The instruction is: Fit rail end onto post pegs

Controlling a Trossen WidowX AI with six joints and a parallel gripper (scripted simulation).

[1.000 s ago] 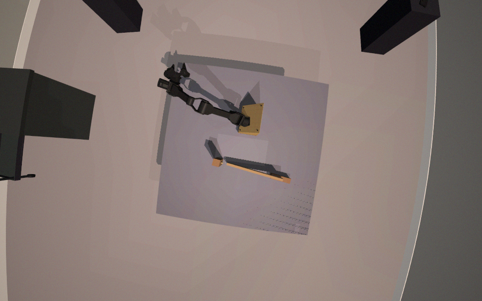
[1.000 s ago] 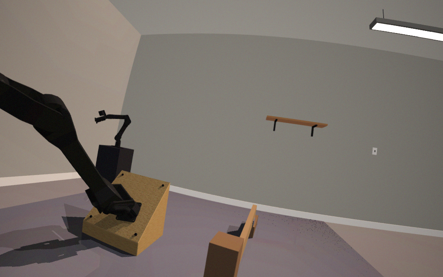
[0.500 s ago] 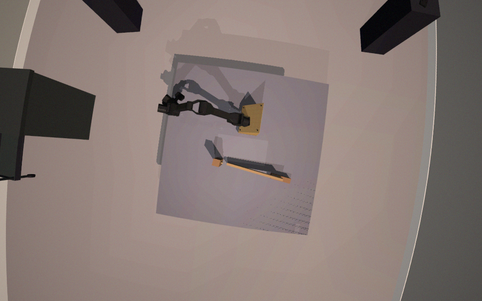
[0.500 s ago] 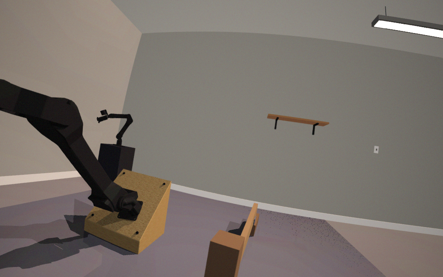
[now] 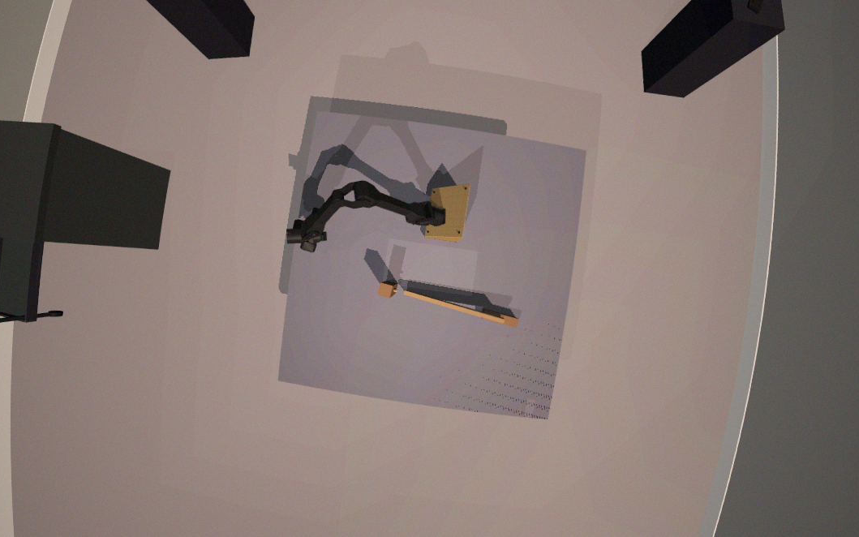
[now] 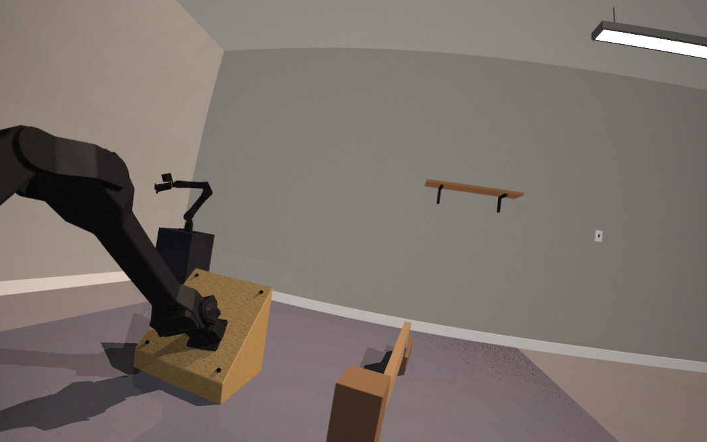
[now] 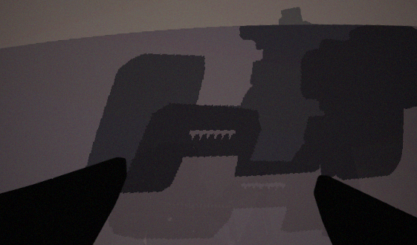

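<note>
The long wooden rail [image 5: 453, 305] [image 6: 398, 354] lies on the grey-violet table top [image 5: 352, 360]. Its far end is at the low footboard block [image 5: 511, 322]. Its near end is beside the short wooden post [image 5: 387, 289] [image 6: 357, 403]. The pegs and holes are too small or hidden to make out. My gripper [image 5: 304, 241] [image 7: 221, 177] is open and empty. It hangs near the table's left edge, far from the rail and post. In the wrist view only bare table and dark shadows show between the two fingers. The arm leaves the exterior view at the left, so the gripper does not show there.
The arm stands on a wooden wedge base [image 5: 449, 199] [image 6: 238, 351] behind the rail. A large dark cabinet [image 5: 65, 186] stands left of the table. Dark boxes [image 5: 706, 46] stand at the back corners. A small arm on a black pedestal [image 6: 184, 247] stands beyond the wedge.
</note>
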